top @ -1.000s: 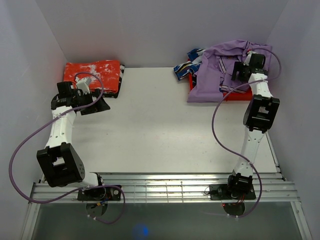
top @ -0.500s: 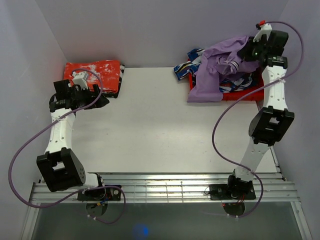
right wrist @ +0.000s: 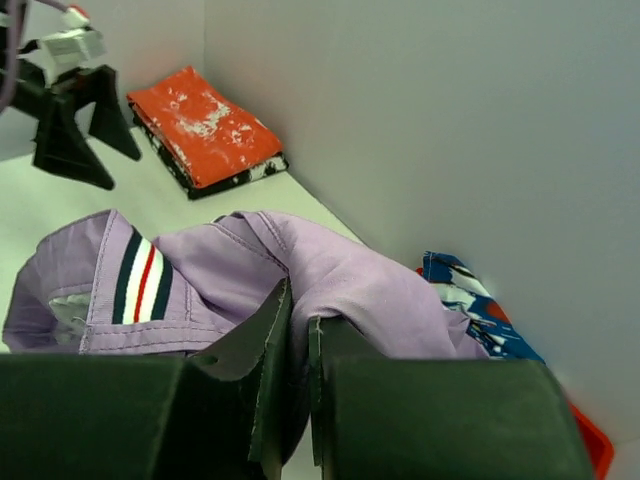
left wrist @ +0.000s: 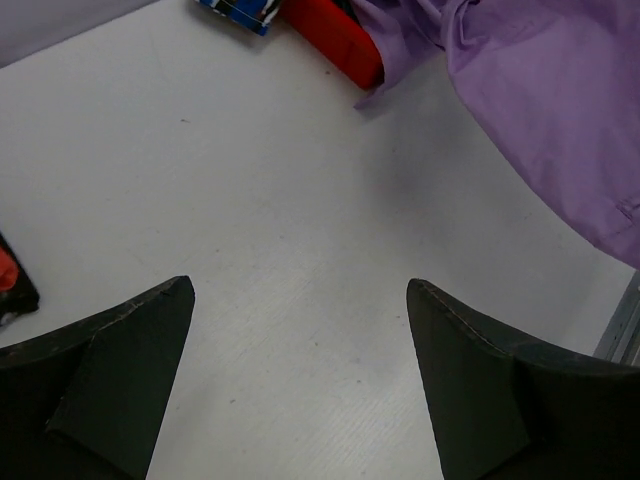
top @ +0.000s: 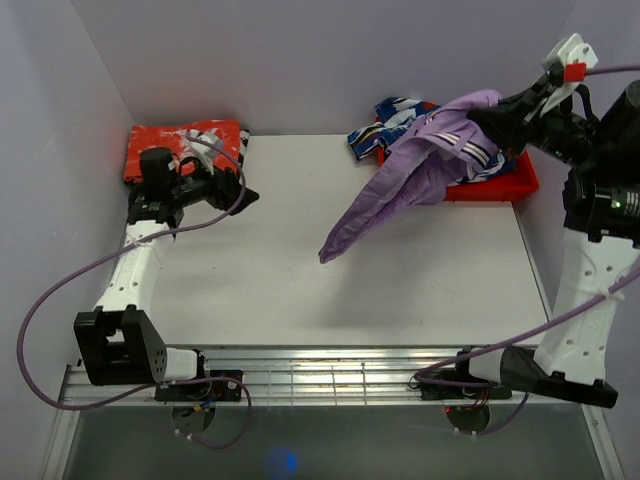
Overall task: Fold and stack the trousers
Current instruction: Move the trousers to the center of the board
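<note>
The right tool [right wrist: 298,310] pinches the trousers [top: 420,170], which hang above the counter [top: 280,270]; the left tool [left wrist: 298,290] gapes wide.

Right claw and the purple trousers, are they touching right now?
Touching. The right wrist view shows the right claw shut on a fold of the trousers, the purple cloth pinched between its two halves.

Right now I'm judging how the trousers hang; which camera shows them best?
The top view: the trousers show nearly whole, hanging from the right gripper. The right wrist view shows only bunched cloth at the pinch; the left wrist view, just a purple edge.
</note>
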`<state>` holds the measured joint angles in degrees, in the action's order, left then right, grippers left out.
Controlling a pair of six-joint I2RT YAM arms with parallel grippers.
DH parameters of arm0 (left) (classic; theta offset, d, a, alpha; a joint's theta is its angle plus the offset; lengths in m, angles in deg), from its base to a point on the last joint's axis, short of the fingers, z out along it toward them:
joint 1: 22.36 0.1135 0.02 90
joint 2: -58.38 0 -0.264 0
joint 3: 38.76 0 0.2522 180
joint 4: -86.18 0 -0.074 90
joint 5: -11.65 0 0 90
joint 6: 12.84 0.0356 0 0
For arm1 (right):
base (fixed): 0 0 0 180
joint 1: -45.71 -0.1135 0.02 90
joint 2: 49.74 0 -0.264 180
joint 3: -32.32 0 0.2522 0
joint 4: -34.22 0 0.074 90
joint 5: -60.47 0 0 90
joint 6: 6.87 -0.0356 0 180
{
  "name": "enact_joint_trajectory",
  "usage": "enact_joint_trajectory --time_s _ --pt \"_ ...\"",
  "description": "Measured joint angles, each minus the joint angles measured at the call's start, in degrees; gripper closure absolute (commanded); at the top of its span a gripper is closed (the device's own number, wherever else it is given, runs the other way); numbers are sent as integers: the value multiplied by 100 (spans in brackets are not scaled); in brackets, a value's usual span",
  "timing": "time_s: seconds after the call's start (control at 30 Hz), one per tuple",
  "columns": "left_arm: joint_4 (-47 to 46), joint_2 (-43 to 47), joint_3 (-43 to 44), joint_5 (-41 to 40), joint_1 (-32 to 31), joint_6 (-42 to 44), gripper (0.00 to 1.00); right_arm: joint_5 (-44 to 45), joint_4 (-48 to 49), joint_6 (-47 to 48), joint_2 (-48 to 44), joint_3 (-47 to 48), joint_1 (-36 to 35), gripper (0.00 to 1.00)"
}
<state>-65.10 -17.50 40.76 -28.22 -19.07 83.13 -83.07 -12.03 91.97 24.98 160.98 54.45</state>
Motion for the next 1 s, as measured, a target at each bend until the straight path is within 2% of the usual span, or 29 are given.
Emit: enact_joint_trajectory --time_s 0.2,0.33,0.5,0.7,1.0 --pt "-791 -566 -271 -326 -1386 435 2 28 -216 774 -1506 -1086 4 92" --pt "-1469 -1012 -424 -492 -2118 800 2 374 -55 907 -1871 -1123 2 92" --pt "-2201 -2076 -136 -765 -2839 881 3 1110 909 516 -2072 -1600 11 92" --pt "-3215 -3126 107 -1228 -3237 133 3 1696 2326 -411 -1738 -1707 15 92" --pt "-4485 -3377 444 -1882 -3626 -302 2 2094 4446 -2118 -470 -745 15 92"
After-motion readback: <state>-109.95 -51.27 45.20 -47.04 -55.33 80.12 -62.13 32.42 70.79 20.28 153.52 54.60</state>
